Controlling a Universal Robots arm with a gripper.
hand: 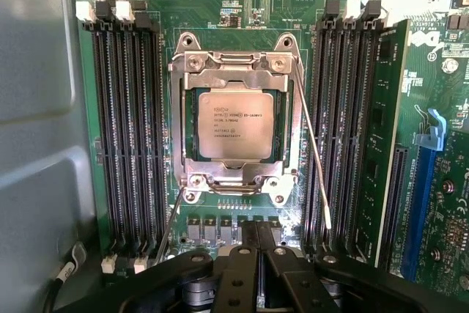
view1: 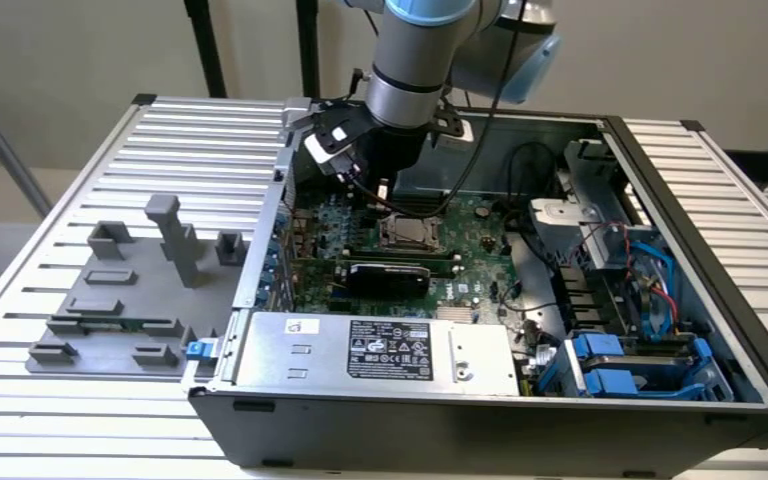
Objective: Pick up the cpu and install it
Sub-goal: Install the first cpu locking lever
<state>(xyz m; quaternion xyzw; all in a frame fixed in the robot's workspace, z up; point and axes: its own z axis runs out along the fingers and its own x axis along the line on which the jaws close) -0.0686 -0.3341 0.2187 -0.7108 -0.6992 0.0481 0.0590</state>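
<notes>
Cpu: the flat, square, silvery-grey metal-topped cpu [hand: 236,124] lies in the steel socket frame [hand: 186,71] on the green motherboard [hand: 242,16], between two banks of black memory slots [hand: 124,130].
Gripper: the black two-finger gripper [hand: 256,229] has its fingers together, holding nothing, and hovers above the socket, apart from the chip.
Setting: an open grey computer case [view1: 491,430].

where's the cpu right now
The flat square silvery-grey cpu sits in its metal socket frame on the green motherboard, between two banks of black memory slots. In the exterior view it lies mid-case, close beneath the gripper.
</notes>
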